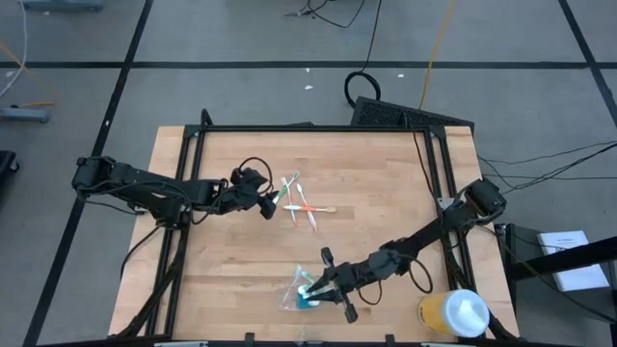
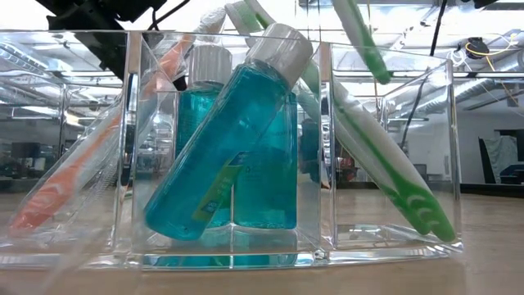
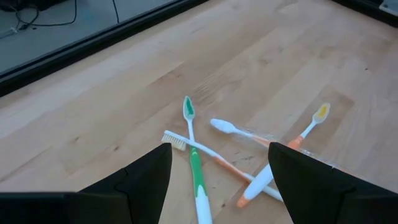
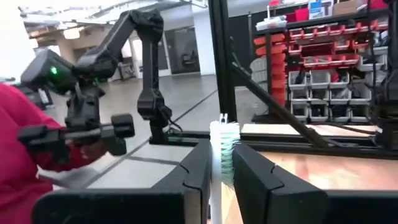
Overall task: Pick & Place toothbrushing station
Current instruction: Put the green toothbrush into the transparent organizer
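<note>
Wooden table (image 1: 386,193) filling the centre of the high view, framed in black rails; yellow cup with a white lid (image 1: 455,313) at its lower right corner. Toothbrushing station (image 1: 301,291), a clear compartmented holder, standing low and centre in the high view, filling the low view (image 2: 237,147) with blue mouthwash bottles (image 2: 229,147) in its middle cell, a green toothbrush (image 2: 385,164) leaning at right, an orange one at left. Right gripper (image 1: 326,285) over the station in the high view, pinched on a green-and-white toothbrush (image 4: 222,155), bristles up between the fingers in the right wrist view. Left gripper (image 1: 267,203) left of centre, jaws spread wide and empty, hanging above the loose toothbrushes (image 3: 242,155) crossed on the wood.

Judged step: seating the held brush in the station. Best done by keeping the handle near upright and lowering straight into a free cell, clear of the bottles' caps; releasing only once the handle end rests on the floor of the cell, lest the light holder tip or slide.
</note>
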`<state>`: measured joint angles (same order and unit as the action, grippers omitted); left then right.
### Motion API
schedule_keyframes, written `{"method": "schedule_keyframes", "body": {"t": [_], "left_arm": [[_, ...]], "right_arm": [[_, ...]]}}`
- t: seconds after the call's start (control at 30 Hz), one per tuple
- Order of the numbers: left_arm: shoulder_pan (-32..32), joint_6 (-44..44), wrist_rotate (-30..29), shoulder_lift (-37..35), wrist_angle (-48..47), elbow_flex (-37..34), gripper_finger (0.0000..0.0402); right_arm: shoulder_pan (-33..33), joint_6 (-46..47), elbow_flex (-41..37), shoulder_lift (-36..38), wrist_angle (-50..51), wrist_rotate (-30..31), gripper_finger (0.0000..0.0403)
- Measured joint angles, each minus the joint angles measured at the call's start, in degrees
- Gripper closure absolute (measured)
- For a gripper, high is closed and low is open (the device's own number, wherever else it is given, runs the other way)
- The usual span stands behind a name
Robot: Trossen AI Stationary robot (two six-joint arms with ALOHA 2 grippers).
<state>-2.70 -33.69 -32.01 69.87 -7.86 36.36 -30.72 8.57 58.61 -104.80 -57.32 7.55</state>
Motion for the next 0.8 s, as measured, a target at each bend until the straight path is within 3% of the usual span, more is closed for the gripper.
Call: {"method": "schedule_keyframes", "body": {"t": [0.63, 0.8], "left_arm": [[0.0, 0.2, 0.0, 0.0, 0.8, 0.0, 0.0126], [0.0, 0.2, 0.3, 0.0, 0.8, 0.0, 0.0126]], "right_arm": [[-0.2, 1.5, 0.0, -0.1, 0.3, 0.4, 0.0358], [-0.2, 4.3, 0.0, -1.1, -0.3, 4.7, 0.0358]]}}
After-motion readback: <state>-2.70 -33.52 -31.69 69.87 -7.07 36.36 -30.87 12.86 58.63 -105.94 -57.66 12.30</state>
